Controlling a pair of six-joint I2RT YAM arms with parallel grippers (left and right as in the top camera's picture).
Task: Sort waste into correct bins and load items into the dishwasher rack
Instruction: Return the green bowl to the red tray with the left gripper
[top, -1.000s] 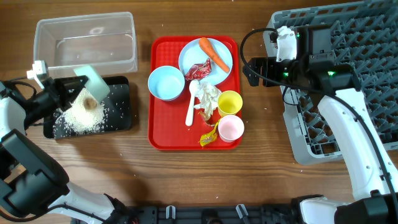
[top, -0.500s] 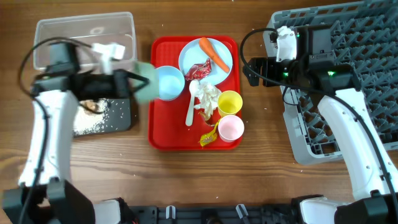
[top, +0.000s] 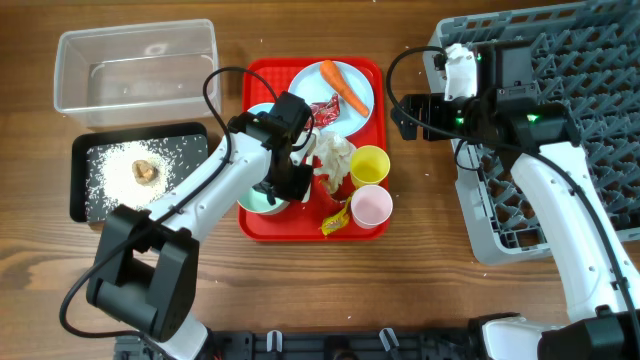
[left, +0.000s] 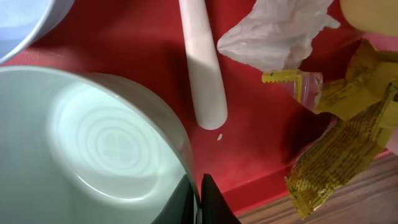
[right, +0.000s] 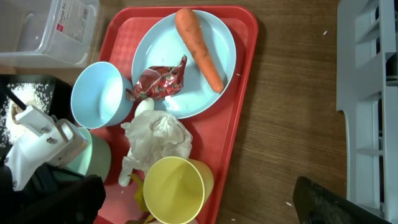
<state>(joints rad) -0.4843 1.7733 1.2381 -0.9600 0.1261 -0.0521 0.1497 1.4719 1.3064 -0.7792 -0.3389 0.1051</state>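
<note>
- Where the left arm reaches over the red tray (left: 255, 155), the left gripper (left: 199, 200) is clamped on the rim of the teal bowl (left: 106, 143), with 1 finger on each side of the wall; this bowl is at the tray's front-left corner, close to the left edge
- The blue bowl (right: 102, 93) sits just behind the teal bowl, partly under the arm in the overhead view
- Just right of the teal bowl lies the spoon (left: 202, 68), with the tissue (left: 273, 31) partly over its far end
- The yellow wrapper (left: 342, 143) lies by the tray's front edge beside the pink cup (top: 371, 206); the yellow cup (right: 174, 190) stands just behind that cup
- The plate (right: 158, 53) fills the tray's back-right corner and carries the carrot (right: 199, 46) and the red wrapper (right: 158, 84)
- The black tray (top: 82, 205) holds rice (top: 115, 170) and the brown lump (top: 146, 172); only a narrow strip of table (top: 420, 220) parts it from the red tray, and the clear tub (top: 136, 72) is just behind it
- The right gripper (top: 396, 115) hangs spread apart and empty over the bare strip between the red tray and the rack (top: 610, 130)
- The rack runs out of view at the top and right
</note>
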